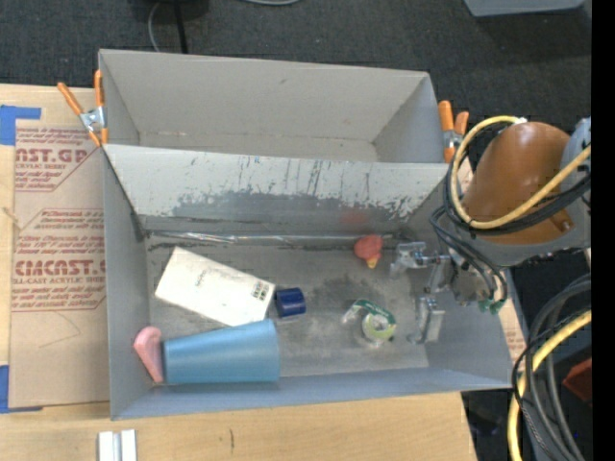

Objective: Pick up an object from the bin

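Near the bin's [125,257] right wall, the tool [420,288] hangs low with its two fingers spread, and I see nothing between them. A small green-and-white thing [373,323] lies just beside its lower finger, and an orange lump [368,248] sits by the upper one. A white box [214,287], a blue block [289,302] and a tipped blue cup [222,353] lie farther left.

The grey metal bin [259,176] looks matt, its walls scratched and scuffed. The flat white cardboard box [213,287] is matt and papery, the light blue plastic cup [222,353] smooth with a soft sheen, the gripper [421,289] bare bright metal.
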Robot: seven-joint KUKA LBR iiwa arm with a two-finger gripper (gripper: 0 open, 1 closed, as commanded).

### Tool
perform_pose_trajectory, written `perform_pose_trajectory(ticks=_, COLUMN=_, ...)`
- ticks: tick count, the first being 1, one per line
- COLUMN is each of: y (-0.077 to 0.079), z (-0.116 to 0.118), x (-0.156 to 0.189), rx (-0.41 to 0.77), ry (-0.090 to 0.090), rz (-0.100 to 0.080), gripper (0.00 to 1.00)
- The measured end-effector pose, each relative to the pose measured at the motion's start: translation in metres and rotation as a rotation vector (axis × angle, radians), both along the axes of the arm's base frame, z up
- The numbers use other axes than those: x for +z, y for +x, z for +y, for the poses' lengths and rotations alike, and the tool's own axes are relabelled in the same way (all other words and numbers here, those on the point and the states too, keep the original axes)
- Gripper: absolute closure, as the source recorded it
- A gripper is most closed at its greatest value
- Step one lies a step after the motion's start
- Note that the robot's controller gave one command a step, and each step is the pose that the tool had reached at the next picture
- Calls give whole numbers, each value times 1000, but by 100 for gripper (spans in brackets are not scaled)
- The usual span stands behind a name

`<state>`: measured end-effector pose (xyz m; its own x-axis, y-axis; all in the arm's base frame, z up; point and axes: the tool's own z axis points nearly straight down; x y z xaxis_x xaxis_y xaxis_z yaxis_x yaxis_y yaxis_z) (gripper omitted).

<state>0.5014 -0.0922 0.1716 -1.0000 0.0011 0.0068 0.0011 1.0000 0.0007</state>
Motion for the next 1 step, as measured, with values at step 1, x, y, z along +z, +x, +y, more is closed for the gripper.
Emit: perform_pose_trajectory(ticks=1, y=2, z=0, x=4, rx=1, ry=-1, rz=-7, gripper=0)
